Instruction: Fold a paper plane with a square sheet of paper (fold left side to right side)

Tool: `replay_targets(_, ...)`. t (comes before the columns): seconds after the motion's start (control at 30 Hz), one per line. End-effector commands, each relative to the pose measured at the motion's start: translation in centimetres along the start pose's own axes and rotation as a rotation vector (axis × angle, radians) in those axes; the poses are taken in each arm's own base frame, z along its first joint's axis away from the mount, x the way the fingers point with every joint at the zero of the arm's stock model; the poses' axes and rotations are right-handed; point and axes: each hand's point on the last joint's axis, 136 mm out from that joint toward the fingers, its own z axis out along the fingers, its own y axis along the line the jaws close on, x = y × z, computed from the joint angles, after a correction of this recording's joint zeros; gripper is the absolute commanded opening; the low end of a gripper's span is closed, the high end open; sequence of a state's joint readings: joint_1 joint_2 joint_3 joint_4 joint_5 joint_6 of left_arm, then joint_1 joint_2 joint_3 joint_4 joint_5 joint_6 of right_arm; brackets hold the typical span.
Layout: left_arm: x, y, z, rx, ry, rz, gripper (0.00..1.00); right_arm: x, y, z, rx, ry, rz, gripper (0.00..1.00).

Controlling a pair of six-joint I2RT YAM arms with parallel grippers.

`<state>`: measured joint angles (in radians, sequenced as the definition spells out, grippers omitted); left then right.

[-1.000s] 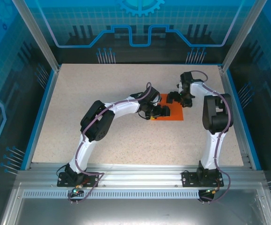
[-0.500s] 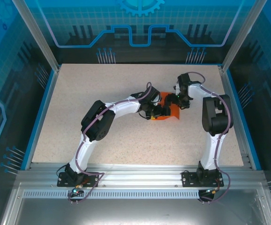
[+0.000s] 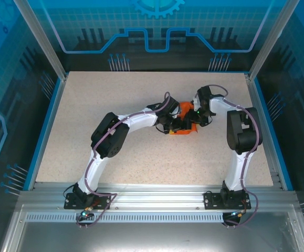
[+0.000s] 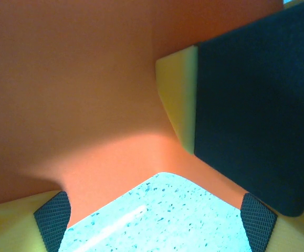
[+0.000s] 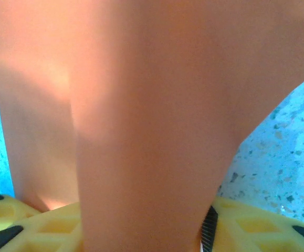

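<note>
Square sheet of paper (image 4: 88,79) inside still-closing right pincer (image 5: 141,226) — left pincer (image 4: 154,223) agape just beside

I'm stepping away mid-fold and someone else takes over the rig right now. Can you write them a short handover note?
Left tool: open, fingers spread, low over the table at the edge of the square sheet of paper. I can't tell whether it touches the sheet.
Right tool: half open, closing on the sheet, which runs down between its fingers in the right wrist view.
Sheet: mid-table between the two tools, bowed up off the surface, not flat.
Done: one side is lifted and curled over.
Left: bring the edges together, press the crease, then the remaining folds.
</note>
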<state>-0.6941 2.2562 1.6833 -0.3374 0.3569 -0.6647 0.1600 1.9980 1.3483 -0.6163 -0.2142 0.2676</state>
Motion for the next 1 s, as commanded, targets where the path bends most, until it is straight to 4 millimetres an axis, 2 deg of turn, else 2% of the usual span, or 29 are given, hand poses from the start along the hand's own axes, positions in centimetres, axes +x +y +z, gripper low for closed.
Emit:
replay_targets(0.0,0.3,-1.2,-2.3,-0.002,-0.017,0.046,0.90,0.9,1.7,-1.4,-0.110,0.000,-0.005,0.38)
replay_targets(0.13,-0.7,-1.3,-6.3,0.035,-0.091,0.044,0.90,0.4,2.1,-3.0,-0.164,-0.069,-0.031,0.30)
replay_targets(0.33,-1.3,1.1,-13.1,0.067,-0.206,-0.009,0.91,0.3,3.2,-5.8,-0.241,-0.170,-0.079,0.28)
replay_targets(0.47,-1.3,2.5,-17.6,0.153,-0.280,-0.047,0.92,0.9,4.9,-8.2,-0.319,-0.216,-0.129,0.27)
replay_targets(0.6,-1.2,0.9,-21.5,0.267,-0.340,0.033,0.92,2.5,7.5,-10.8,-0.454,-0.219,-0.149,0.28)
replay_targets(0.67,-0.9,-0.5,-22.4,0.319,-0.339,0.092,0.93,3.4,8.6,-11.7,-0.511,-0.205,-0.142,0.28)
replay_targets(0.73,-0.7,-1.4,-22.5,0.365,-0.324,0.116,0.92,4.3,9.5,-12.3,-0.546,-0.185,-0.139,0.28)
replay_targets(0.97,0.3,-3.1,-19.5,0.408,-0.237,0.164,0.90,6.1,11.8,-13.0,-0.640,-0.144,-0.118,0.28)
